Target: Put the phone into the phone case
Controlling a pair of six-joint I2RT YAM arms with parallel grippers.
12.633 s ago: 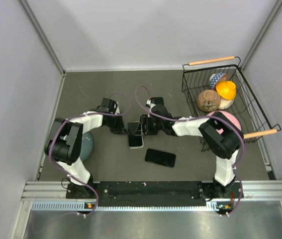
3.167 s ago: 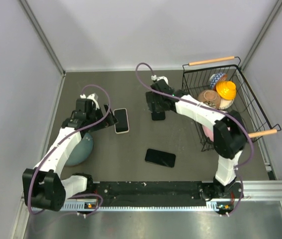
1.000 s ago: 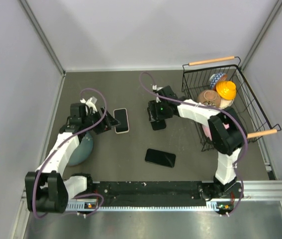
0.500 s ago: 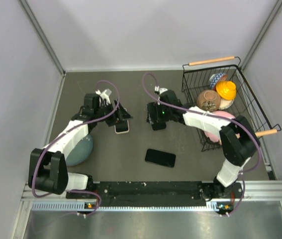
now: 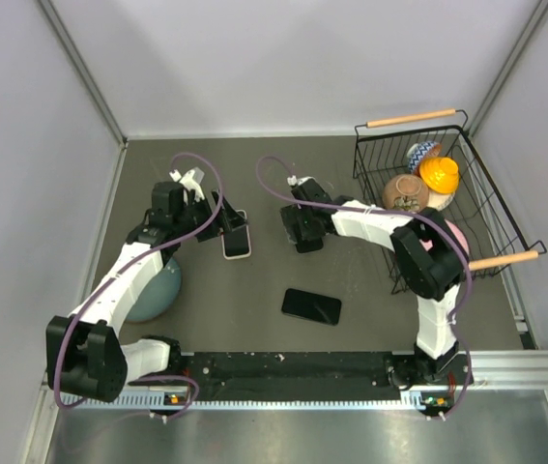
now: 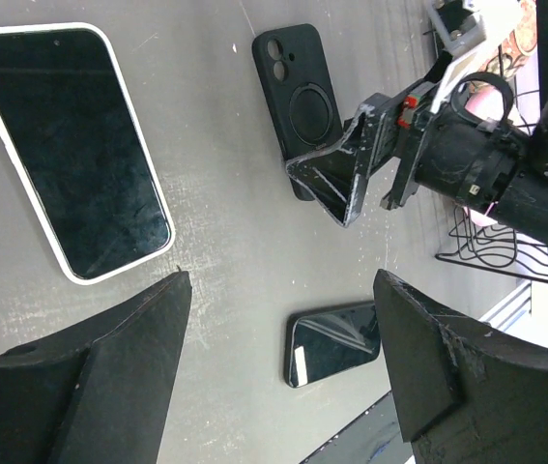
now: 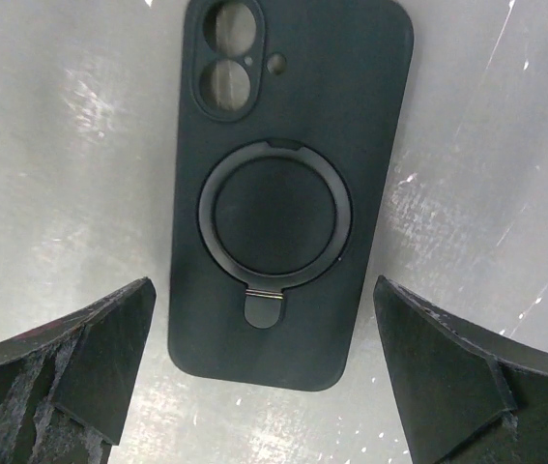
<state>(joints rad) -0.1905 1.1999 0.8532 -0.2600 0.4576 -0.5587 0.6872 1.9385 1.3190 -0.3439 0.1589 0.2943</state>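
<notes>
A phone with a white edge (image 5: 237, 238) lies face up on the dark table and shows at the upper left of the left wrist view (image 6: 69, 150). The black phone case (image 7: 288, 193) lies back up, ring stand showing, also visible in the left wrist view (image 6: 296, 106). My right gripper (image 7: 264, 290) hovers open over the case's lower end, one finger on each side, not touching. From above, this gripper (image 5: 302, 227) hides most of the case. My left gripper (image 5: 217, 220) is open and empty beside the white-edged phone. A second, all-black phone (image 5: 311, 306) lies nearer the bases.
A black wire basket (image 5: 359, 159) with wooden handles stands at the right, holding bowls and an orange object. A blue-grey round object (image 5: 158, 285) sits under my left arm. Grey walls close in the table at the back and both sides.
My left gripper has risen above the far end of the white-edged phone. My right gripper has shifted right over the case and its jaws stand wider.
</notes>
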